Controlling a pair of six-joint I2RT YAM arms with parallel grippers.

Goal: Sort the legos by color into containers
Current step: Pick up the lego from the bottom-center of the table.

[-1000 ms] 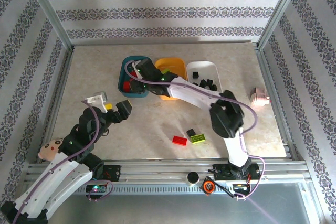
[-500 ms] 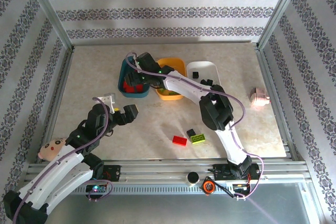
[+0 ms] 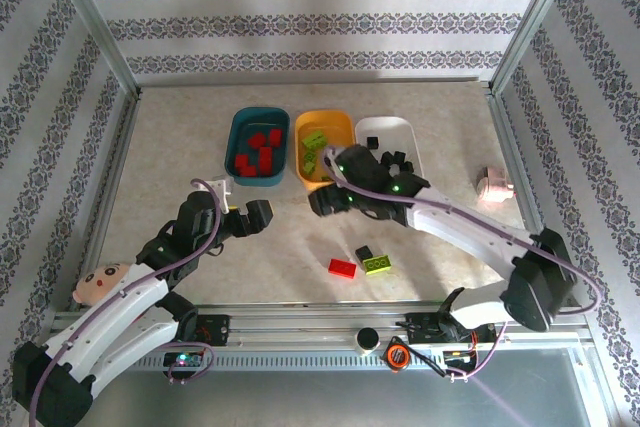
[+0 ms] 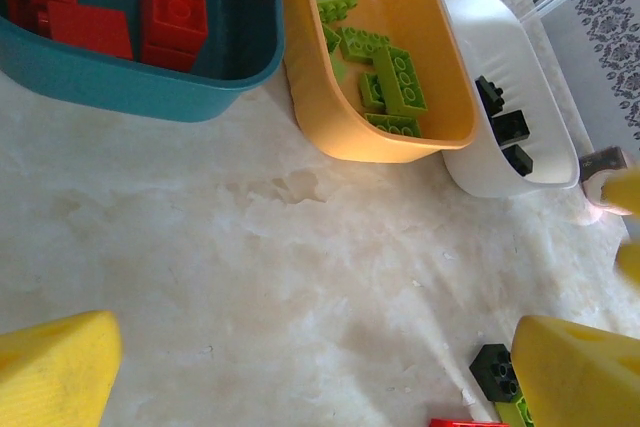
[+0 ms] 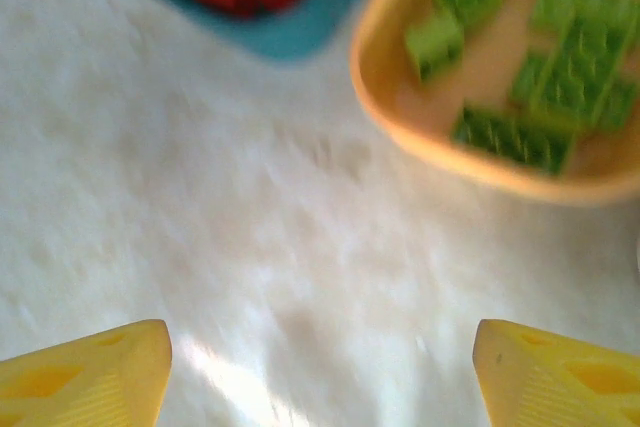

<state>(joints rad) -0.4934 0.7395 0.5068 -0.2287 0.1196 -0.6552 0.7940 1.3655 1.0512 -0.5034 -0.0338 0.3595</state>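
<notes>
Three trays stand in a row at the back: the teal tray [image 3: 238, 135] holds red legos [image 3: 262, 147], the orange tray [image 3: 343, 127] holds green legos [image 3: 314, 152], and the white tray [image 3: 410, 137] holds black legos [image 3: 392, 158]. A red lego [image 3: 342, 268], a black lego [image 3: 364, 254] and a green lego [image 3: 378, 264] lie loose on the table, nearer the front. My right gripper [image 3: 320, 204] hovers open and empty over bare table just in front of the orange tray [image 5: 450, 162]. Left of the loose bricks, my left gripper [image 3: 252, 217] is open wide.
A doll's head [image 3: 100, 282] lies at the front left edge. A small pinkish object [image 3: 494, 184] sits by the right wall. Bare marble table [image 3: 180, 147] stretches left of the trays and between the trays and the loose bricks.
My right gripper has opened and drawn back from over the teal tray to the table in front of the orange tray. My left arm has reached further right and forward, still open.
</notes>
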